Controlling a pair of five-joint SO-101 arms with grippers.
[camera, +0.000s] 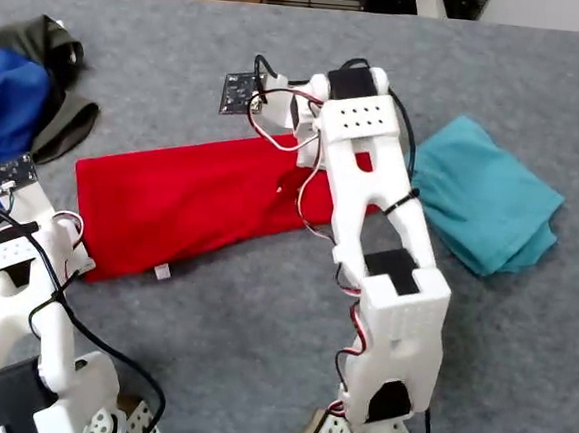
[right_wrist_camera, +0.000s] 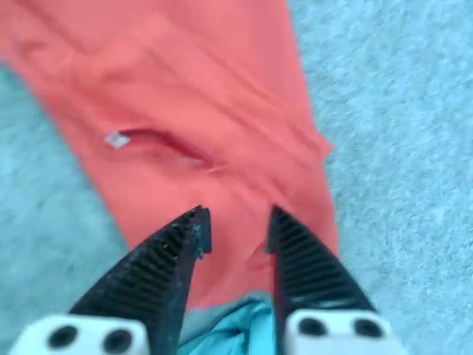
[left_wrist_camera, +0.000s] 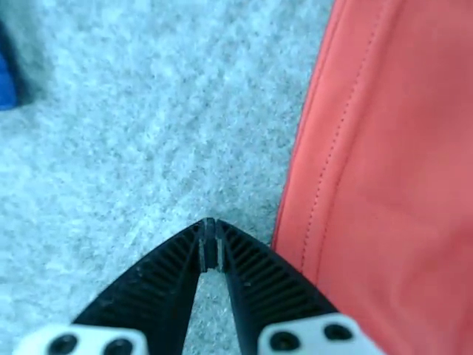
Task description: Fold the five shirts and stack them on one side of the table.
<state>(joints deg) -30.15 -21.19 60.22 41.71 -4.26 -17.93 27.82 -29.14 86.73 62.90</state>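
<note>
High view: red shirt (camera: 170,207) on table (camera: 249,349)

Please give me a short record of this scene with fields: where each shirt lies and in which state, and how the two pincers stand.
red shirt: middle of the table, flat, folded into a long strip
teal shirt: right side, folded
blue shirt: left edge, loose heap
dark green shirt: left side, crumpled, touching the blue one
left pincer: shut, over bare table beside the red shirt's edge
right pincer: open, above the red shirt, gripping nothing
</note>
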